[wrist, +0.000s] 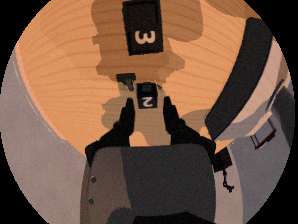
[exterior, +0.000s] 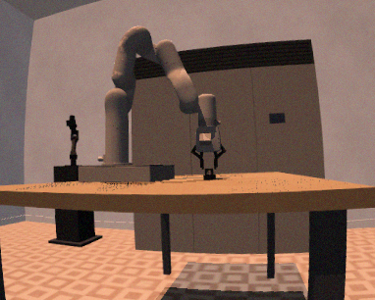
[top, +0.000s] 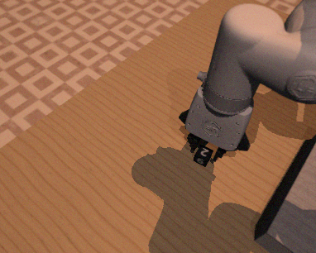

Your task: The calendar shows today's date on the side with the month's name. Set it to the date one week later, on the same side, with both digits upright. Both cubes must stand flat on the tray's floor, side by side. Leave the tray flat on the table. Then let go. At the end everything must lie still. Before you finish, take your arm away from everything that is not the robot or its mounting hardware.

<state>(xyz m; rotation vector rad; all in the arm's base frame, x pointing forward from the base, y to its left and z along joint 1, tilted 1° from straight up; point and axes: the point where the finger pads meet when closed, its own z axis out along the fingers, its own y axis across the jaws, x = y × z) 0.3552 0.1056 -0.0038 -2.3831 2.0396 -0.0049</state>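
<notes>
Well, the claw [top: 205, 151] [exterior: 209, 168] [wrist: 148, 104] stands half-open by a black cube [top: 203, 156] [exterior: 209, 173] [wrist: 147, 95], wooden worktop [top: 93, 165] [exterior: 282, 200] [wrist: 65, 75] below, brown cabinet [exterior: 228, 123] at twelve o'clock.

Arm [top: 247, 62] [exterior: 134, 49]: matte pale grey, smooth rounded tubular segments, raised hexagonal emblem at one joint; narrow ring seam above the gripper. Gripper [top: 206, 150] [exterior: 209, 169] [wrist: 148, 104]: grey rounded boxy housing, small dark screws along its sides, hexagonal emblem on its face; black angular linkages, black fingers. Base: broad, low grey block [exterior: 116, 173], darker at one end
</notes>
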